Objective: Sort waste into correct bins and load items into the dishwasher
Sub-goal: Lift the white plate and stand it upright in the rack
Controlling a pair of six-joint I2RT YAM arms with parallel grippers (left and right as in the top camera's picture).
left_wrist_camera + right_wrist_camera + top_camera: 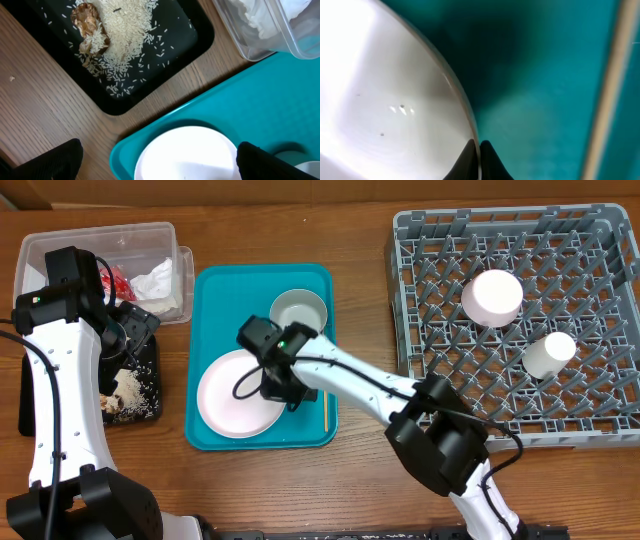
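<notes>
1. The right gripper (479, 150) is clenched on the thin rim of the large plate (228, 395), at about the plate's 3 o'clock. In the wrist view the fingertips meet right on the edge, so it's a shallow bite.
2. The plate is already lifting off the 7 o'clock part of the teal tray (215, 290), with the greyish bowl (298, 310) just beside it at 1 o'clock.
3. My read: the step is getting this plate over to the dish rack (440, 390), off at 3 o'clock.
4. To do it well I'd tip the plate up slowly, pivoting on its far edge. A flat plate pinched by one rim point wants to swing or slip.
5. I'd lift clear of the tray lip and away from the bowl, and mind the thin pale stick (325, 412) lying along the tray's 4 o'clock edge.
6. In the rack, a smaller white dish (492, 297) and the cup (550, 353) sit toward 11 and 4 o'clock. I'd aim for free pegs nearer 8 o'clock and stand the plate on edge.
7. The left gripper (133, 330) is released, jaws wide, hovering by the black tray (180, 30) with the rice (125, 35). I'd leave it parked.
</notes>
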